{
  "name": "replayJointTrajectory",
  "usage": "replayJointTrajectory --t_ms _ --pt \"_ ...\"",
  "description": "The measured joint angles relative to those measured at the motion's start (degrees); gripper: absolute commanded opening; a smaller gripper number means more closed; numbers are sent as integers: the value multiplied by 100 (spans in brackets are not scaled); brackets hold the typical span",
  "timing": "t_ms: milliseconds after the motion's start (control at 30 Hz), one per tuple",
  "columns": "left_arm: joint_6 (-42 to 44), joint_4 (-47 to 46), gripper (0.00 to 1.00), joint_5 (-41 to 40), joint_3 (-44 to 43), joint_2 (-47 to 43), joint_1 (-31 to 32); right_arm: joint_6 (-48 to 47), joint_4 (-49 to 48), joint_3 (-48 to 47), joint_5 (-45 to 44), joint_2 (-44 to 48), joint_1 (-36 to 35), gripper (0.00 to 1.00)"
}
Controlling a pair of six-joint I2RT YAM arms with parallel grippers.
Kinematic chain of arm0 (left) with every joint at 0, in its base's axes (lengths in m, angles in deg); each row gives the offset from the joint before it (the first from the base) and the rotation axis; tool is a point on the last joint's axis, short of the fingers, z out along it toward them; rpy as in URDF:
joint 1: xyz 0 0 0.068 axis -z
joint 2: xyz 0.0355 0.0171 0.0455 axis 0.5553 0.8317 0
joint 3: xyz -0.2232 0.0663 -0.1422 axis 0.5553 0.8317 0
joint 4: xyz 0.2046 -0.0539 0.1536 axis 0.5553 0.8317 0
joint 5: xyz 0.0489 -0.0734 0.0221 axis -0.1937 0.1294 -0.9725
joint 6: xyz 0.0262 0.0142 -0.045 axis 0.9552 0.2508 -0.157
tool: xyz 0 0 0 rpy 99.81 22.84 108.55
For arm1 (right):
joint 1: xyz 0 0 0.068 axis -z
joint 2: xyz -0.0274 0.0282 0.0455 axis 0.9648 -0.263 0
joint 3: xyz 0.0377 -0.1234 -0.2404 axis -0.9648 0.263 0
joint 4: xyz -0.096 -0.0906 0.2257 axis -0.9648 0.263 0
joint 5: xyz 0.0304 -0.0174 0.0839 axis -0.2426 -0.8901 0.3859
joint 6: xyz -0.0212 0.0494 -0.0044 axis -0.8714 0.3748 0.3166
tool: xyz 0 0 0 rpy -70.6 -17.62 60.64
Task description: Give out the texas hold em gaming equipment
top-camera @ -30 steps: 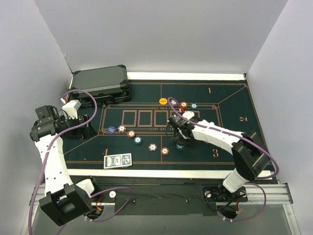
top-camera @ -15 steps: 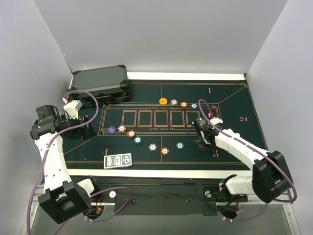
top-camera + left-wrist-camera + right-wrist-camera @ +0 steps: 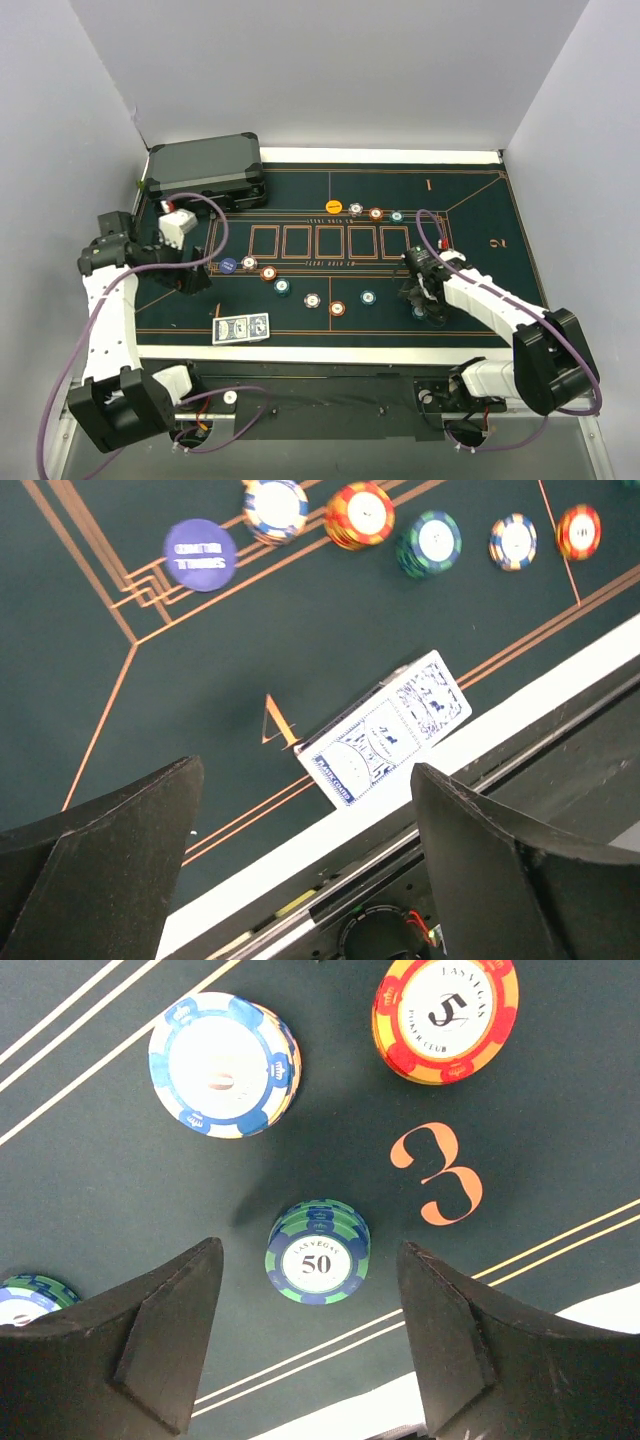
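Observation:
A deck of blue-backed cards (image 3: pixel 241 328) lies at the mat's near left edge, and shows in the left wrist view (image 3: pixel 385 742). Several poker chips lie in a diagonal row on the mat, among them a purple one (image 3: pixel 228 265) and a red one (image 3: pixel 337 308). Others sit at the back (image 3: pixel 376 213). My left gripper (image 3: pixel 192 278) (image 3: pixel 305 780) is open and empty above the mat, near the cards. My right gripper (image 3: pixel 425 298) (image 3: pixel 308 1260) is open. Its fingers straddle a green-blue "50" chip stack (image 3: pixel 318 1252) (image 3: pixel 418 312) resting on the mat beside the orange numeral 3 (image 3: pixel 437 1173).
A dark grey hard case (image 3: pixel 205 170) sits at the back left. A white-blue chip (image 3: pixel 222 1065) and a red-yellow "5" chip (image 3: pixel 446 1015) lie just beyond the right gripper. Grey walls enclose the green mat (image 3: pixel 480 200) on three sides.
My right arm swung from the mat's middle to the numeral 3 at the near right, where a green-blue chip stack now rests. My left gripper moved right, over the mat.

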Motion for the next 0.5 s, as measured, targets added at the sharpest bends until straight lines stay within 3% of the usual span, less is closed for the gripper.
replayJointTrajectory --t_ms 233,500 --pt "605 -313 97 -323 706 -15 1351 -7 -68 35 155 166 2 73" --pt "1631 -448 96 -334 1078 -2 2267 -140 28 -142 654 1128 2 79"
